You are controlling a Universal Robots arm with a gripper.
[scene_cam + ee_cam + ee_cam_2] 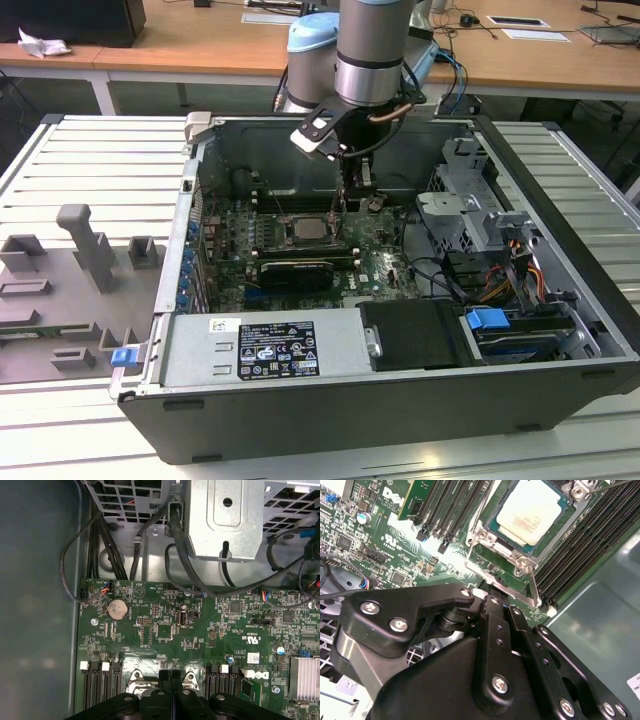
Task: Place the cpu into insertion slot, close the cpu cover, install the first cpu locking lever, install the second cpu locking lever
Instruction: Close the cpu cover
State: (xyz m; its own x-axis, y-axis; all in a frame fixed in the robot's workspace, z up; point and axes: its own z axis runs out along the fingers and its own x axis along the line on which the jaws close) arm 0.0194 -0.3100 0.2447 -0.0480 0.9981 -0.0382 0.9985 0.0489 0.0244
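The computer case [330, 400] lies open on the table [100, 150], and the arm reaches down into it towards the middle of the motherboard [210, 625]. The cpu [532, 510] lies in the insertion slot [479, 536], pale metal face up, with banks of long black memory slots [580, 545] along two opposite sides of the socket. The cpu cover [551, 539] frames the chip and seems to lie flat over its edges, though the angle in the second wrist view makes that hard to confirm. A thin wire locking lever [532, 587] runs along the socket's side nearest the gripper [500, 602]. In the first wrist view the gripper [170, 676] has its jaws pressed together (only a fine seam shows between the fingertips), its tips just beside the socket's edge, between two silver corner brackets; I cannot tell whether they touch the lever. In the exterior view the gripper [347, 205] hangs by the socket's right side, towards its far right corner, and the cpu [301, 231] sits to its left and a little in front.
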